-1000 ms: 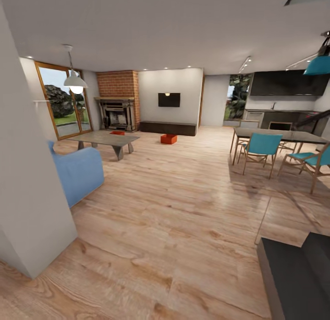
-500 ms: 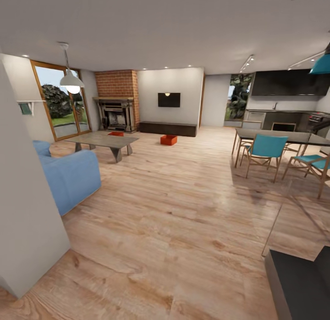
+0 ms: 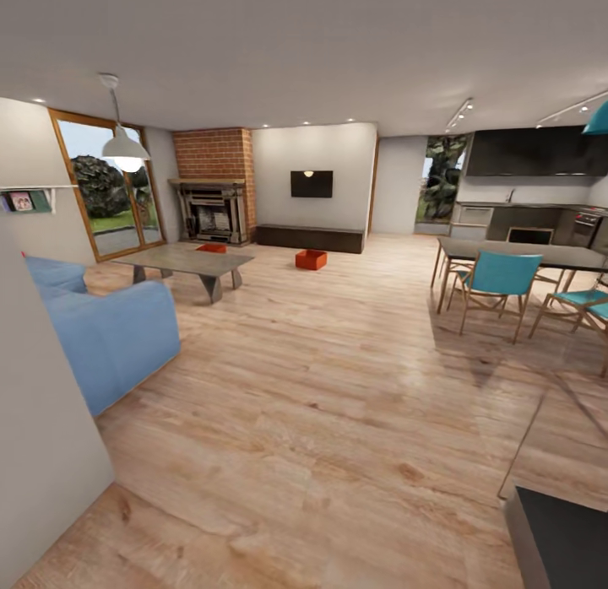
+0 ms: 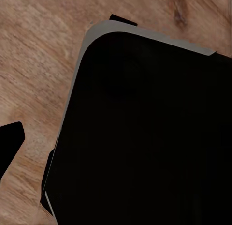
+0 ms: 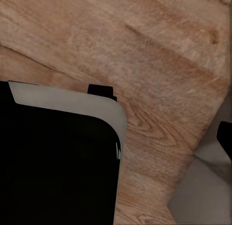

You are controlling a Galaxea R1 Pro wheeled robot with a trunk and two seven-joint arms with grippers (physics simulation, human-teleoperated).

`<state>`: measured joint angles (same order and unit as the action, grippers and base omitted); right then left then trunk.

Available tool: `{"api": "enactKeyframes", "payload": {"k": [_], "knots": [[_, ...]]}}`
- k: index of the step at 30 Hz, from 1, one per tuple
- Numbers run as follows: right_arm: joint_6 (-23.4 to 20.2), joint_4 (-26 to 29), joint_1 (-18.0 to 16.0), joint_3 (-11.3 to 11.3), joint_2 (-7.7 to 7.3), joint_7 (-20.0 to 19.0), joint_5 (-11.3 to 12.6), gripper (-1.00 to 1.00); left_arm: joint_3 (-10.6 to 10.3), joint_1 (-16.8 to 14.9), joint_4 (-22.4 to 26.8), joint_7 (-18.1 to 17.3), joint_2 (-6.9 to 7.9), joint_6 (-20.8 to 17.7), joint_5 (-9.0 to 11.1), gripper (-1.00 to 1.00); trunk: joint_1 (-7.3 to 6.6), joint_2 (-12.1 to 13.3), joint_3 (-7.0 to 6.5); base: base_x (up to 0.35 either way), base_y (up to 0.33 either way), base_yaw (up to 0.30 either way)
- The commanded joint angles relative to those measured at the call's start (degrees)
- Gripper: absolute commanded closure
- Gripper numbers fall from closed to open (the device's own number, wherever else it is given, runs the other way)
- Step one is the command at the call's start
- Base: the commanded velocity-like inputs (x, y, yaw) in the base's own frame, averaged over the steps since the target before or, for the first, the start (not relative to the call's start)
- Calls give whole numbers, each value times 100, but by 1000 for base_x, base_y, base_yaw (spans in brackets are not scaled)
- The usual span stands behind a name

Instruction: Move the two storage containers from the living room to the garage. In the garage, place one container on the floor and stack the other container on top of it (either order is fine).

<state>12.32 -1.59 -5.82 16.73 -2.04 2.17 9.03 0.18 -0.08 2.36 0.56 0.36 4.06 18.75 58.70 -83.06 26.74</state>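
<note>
Two orange-red storage containers stand on the light wood plank floor of the living room, far ahead in the head view. One container [image 3: 311, 259] sits in the open in front of the long dark low cabinet [image 3: 309, 237]. The other container [image 3: 212, 248] lies by the brick fireplace [image 3: 214, 197], partly hidden behind the grey coffee table [image 3: 184, 262]. Both wrist views look down on the robot's black base [image 4: 145, 138] over wood planks. A dark tip [image 4: 9, 142] shows at one edge of the left wrist view, and another dark tip [image 5: 225, 138] at an edge of the right wrist view.
A blue sofa [image 3: 101, 332] and a white wall corner [image 3: 38, 437] stand close at the left. A dining table [image 3: 515, 256] with teal chairs [image 3: 498, 281] is at the right, and a dark low block [image 3: 561, 538] at the lower right. A wide strip of plank floor [image 3: 321, 378] runs between them.
The whole head view has shifted as the camera moved forward: the white wall corner slid off to the left and more of the sofa shows. The containers have not moved.
</note>
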Motion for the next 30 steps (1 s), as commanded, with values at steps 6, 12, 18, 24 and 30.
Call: {"api": "enactKeyframes", "payload": {"k": [6, 12, 18, 24, 30], "knots": [[33, -17, -7, 50, 2, 3, 55, -100, -1, -1, 1, 6, 0, 7, 0, -100, 3, -2, 5, 325, 0, 0], [33, -17, -7, 50, 2, 3, 55, -100, -1, -1, 1, 6, -6, 7, -5, -100, 3, -2, 5, 325, 0, 0], [33, -17, -7, 50, 2, 3, 53, -100, -5, -1, 1, 6, -9, 7, -9, -100, 3, -2, 5, 325, 0, 0], [33, -17, -7, 50, 2, 3, 54, -100, -9, -1, 1, 6, -8, 7, -12, -100, 3, -2, 5, 325, 0, 0], [33, -17, -7, 50, 2, 3, 55, -100, -11, 1, 1, 6, -1, 10, -10, -100, 3, -2, 5, 325, 0, 0]]}}
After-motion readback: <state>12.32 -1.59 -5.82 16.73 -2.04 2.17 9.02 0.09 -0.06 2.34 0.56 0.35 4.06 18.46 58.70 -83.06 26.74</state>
